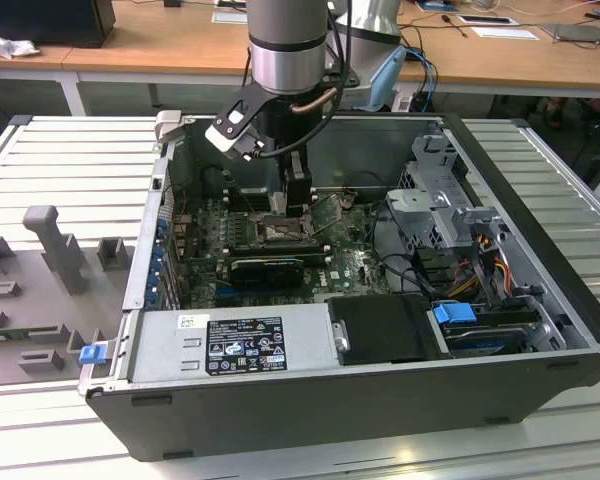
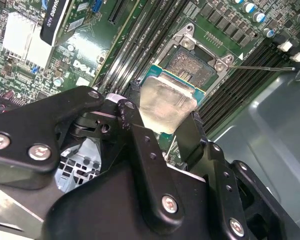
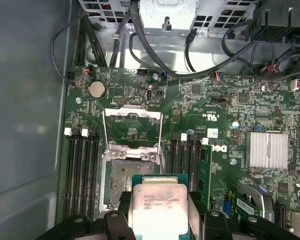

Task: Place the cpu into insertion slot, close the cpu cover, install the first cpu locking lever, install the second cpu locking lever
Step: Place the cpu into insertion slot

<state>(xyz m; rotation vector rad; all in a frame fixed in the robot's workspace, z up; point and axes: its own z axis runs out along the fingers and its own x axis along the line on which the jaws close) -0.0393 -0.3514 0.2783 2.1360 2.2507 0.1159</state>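
Workbench: ribbed grey metal table, with wooden desks behind it in the exterior view.
Computer case: we find it lying on its side on the workbench, side panel off and interior upward. A grey power supply sits along its near wall.
Arm: reaches into the case from above, over the board.
Circuit board: green, flat on the case floor. Black memory slots run on both sides of the insertion slot.
Gripper: we note its two black fingers clenched on opposite edges of the cpu.
Cpu cover: swung open, away from the insertion slot. Green board shows through its window.
Insertion slot: uncovered, pin field exposed, nothing seated in it.
Cpu: pale silver plate held between the fingers. In both wrist views it overlaps the slot's nearer edge. We cannot tell whether it touches the frame.
Locking lever: one thin rod runs out from a corner of the insertion slot across the memory slots.
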